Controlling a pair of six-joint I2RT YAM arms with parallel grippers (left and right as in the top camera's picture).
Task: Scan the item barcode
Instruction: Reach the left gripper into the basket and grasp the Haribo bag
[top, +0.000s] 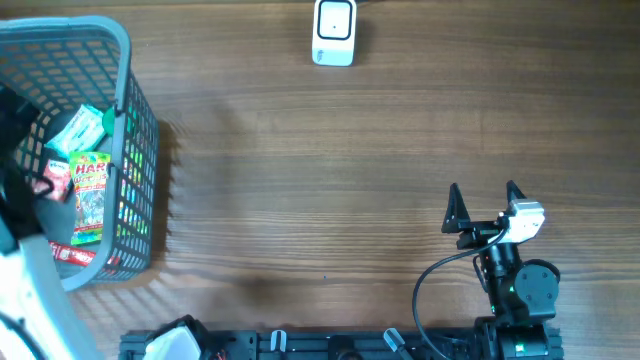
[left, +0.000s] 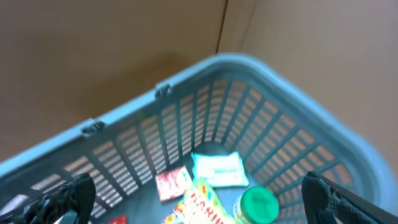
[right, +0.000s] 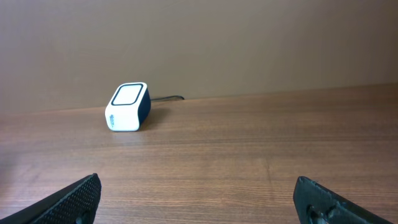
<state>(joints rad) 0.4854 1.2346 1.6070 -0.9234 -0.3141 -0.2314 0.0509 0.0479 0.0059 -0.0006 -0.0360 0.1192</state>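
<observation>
close to the robot's base, right claw (top: 483, 190) sits low over the wood table (top: 300, 200), jaws wide and holding nothing. to the left, left claw (left: 199, 190) hangs over the basket (left: 205, 106), jaws wide too, nothing between them. step in hand looks like the pick: no item is out yet. the items lie on the basket's floor: a crinkly yellow sweet bag (top: 90, 195), a flat white-green packet (left: 217, 169), a small red packet (left: 173, 183), a round green lid (left: 258, 204). basket is grey-blue slotted plastic with a rounded rim. next move calls for a drop onto one item, clear of the walls. far across the table stands the scanner (top: 333, 32), a small white block with a dark-edged window, cable behind.
</observation>
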